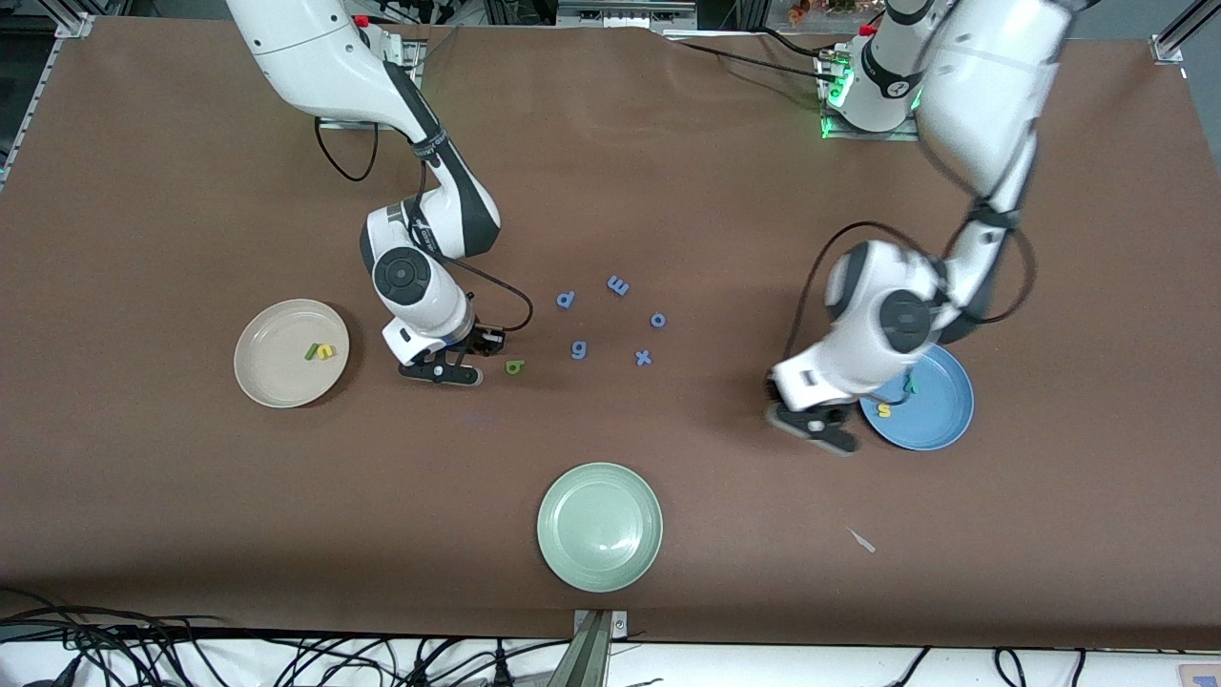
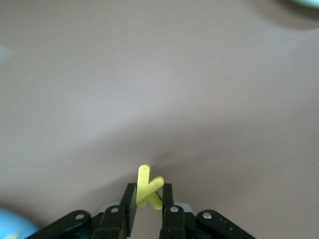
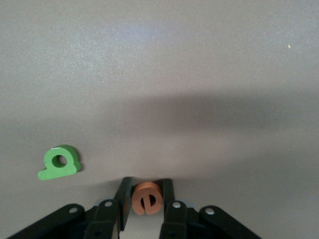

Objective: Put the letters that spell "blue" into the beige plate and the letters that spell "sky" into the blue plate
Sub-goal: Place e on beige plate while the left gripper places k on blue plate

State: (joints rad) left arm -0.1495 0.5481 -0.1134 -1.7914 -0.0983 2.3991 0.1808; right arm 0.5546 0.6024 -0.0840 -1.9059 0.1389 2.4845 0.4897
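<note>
Looking down from the front view, the brown table (image 1: 610,172) carries three round shallow plates. The cream-beige plate (image 1: 277,377) lies toward the right arm's end and holds a thin green foam "l" (image 1: 311,352) touching a yellow foam "u" (image 1: 326,351). The sky-blue plate (image 1: 940,420) lies toward the left arm's end, with a yellow foam "s" (image 1: 884,410) and a teal foam "y" (image 1: 911,385) in it. The pale green plate (image 1: 599,526) sits nearest the camera, well apart from both. Five blue foam letters (image 1: 610,320) are scattered mid-table. The right gripper (image 1: 448,367) is low at the table between the beige plate and a green foam "b" (image 1: 515,366), which lies just beside it. The left gripper (image 1: 820,425) hangs just beside the blue plate's rim.

In the left wrist view, the left gripper (image 2: 148,199) pinches a yellow foam "k" (image 2: 148,185) between its black fingers (image 2: 130,201); the letter stands up above the fingertips, over bare table, with a sliver of the blue plate (image 2: 12,226) at the picture's edge.

In the right wrist view, the right gripper (image 3: 147,196) is closing its fingers (image 3: 123,196) around an orange foam "e" (image 3: 147,198), which rests at the tabletop. The green "b" (image 3: 60,162) lies flat nearby, apart from the fingers
</note>
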